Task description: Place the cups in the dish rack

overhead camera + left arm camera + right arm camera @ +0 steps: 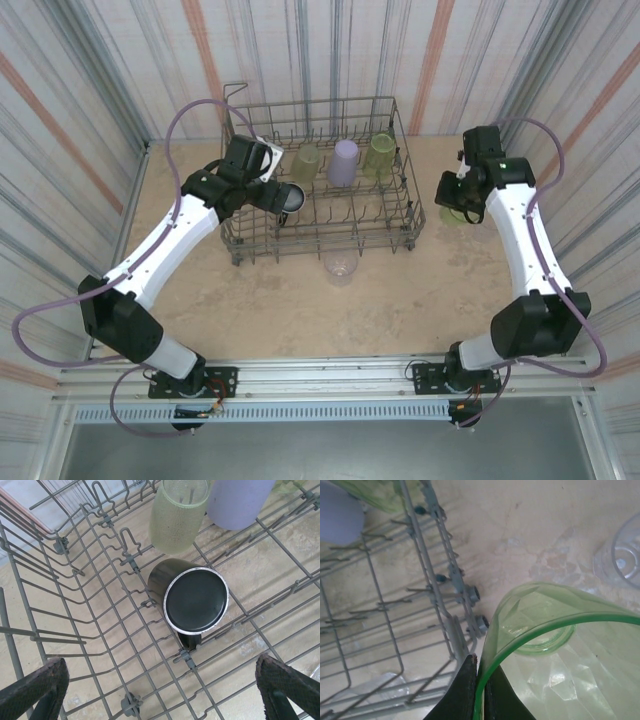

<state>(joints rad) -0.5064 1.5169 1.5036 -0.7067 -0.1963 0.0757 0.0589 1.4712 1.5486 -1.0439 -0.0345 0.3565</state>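
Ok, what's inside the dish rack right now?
Four cups: a dark cup standing upside down near the rack's left end, plus a yellow-green cup, a lavender cup and a green cup along the back. From above, the left claw covers part of that end.

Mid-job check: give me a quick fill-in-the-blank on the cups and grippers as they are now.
The dark cup stands upside ___ in the rack.
The right gripper pinches a cup coloured ___.
The left gripper is ___.
Missing words: down; green; open.
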